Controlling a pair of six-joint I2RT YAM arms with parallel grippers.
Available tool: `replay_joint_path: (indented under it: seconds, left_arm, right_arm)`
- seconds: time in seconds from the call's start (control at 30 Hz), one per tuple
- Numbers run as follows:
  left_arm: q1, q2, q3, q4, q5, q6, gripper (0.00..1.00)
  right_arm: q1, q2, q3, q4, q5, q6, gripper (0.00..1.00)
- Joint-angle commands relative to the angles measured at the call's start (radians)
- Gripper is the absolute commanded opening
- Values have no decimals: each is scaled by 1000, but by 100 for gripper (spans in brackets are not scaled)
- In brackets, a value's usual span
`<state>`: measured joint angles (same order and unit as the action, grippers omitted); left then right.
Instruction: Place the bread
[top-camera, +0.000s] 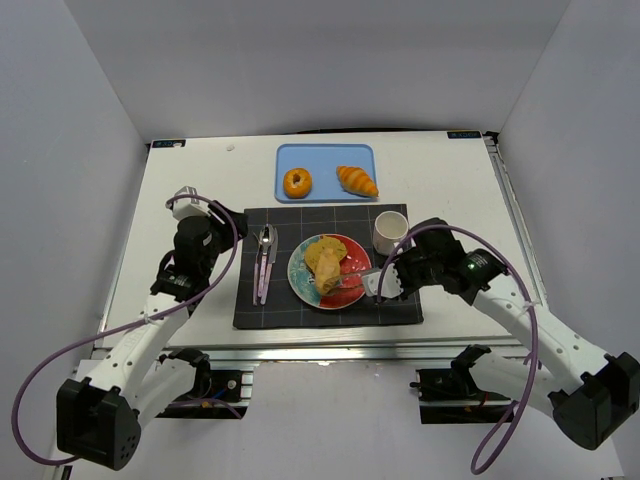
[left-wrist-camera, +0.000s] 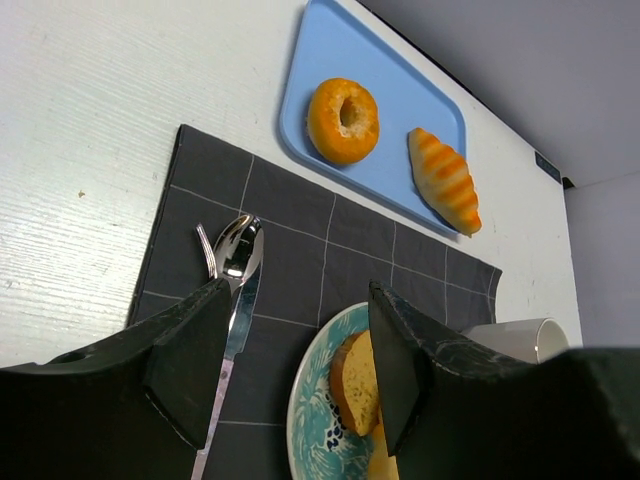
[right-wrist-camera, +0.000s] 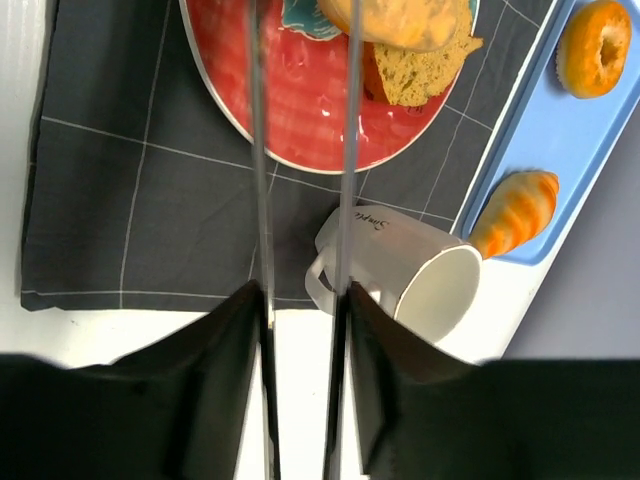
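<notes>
The bread lies on a red and teal plate (top-camera: 345, 292) on the dark placemat: a squarish slice (top-camera: 322, 250) and a longer roll (top-camera: 328, 274) leaning over it. My right gripper (top-camera: 385, 283) is shut on metal tongs (top-camera: 356, 281) whose blades reach left to the roll. In the right wrist view the fingers (right-wrist-camera: 232, 330) press the two tong blades (right-wrist-camera: 258, 150), with the roll (right-wrist-camera: 400, 20) and slice (right-wrist-camera: 425, 75) at the top; the blade tips are out of frame. My left gripper (top-camera: 222, 228) is open and empty, left of the placemat. Its wrist view shows the slice beyond the fingers (left-wrist-camera: 355, 380).
A blue tray (top-camera: 325, 160) at the back holds a donut (top-camera: 297, 182) and a croissant (top-camera: 357, 180). A white mug (top-camera: 391, 232) stands right of the plate, close to my right gripper. A spoon (top-camera: 265, 240) and other cutlery lie on the placemat (top-camera: 250, 300) left of the plate.
</notes>
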<state>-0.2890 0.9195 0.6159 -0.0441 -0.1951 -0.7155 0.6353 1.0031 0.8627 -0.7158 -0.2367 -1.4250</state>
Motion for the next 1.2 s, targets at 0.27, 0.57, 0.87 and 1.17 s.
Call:
replay_joint_path:
  seconds: [0.27, 0.57, 0.87, 1.17]
  left_arm:
    - [4, -30, 7, 3, -1, -4, 67]
    - [2, -30, 18, 1, 3, -4, 67]
    - [4, -2, 44, 12, 20, 5, 65]
    - [4, 12, 44, 29, 46, 7, 66]
  right_arm:
    - [4, -81, 22, -66, -16, -6, 47]
    - [-2, -84, 120, 7, -13, 164, 9]
    - [-279, 32, 156, 290, 87, 855, 0]
    - [-690, 354, 90, 547, 203, 1368, 0]
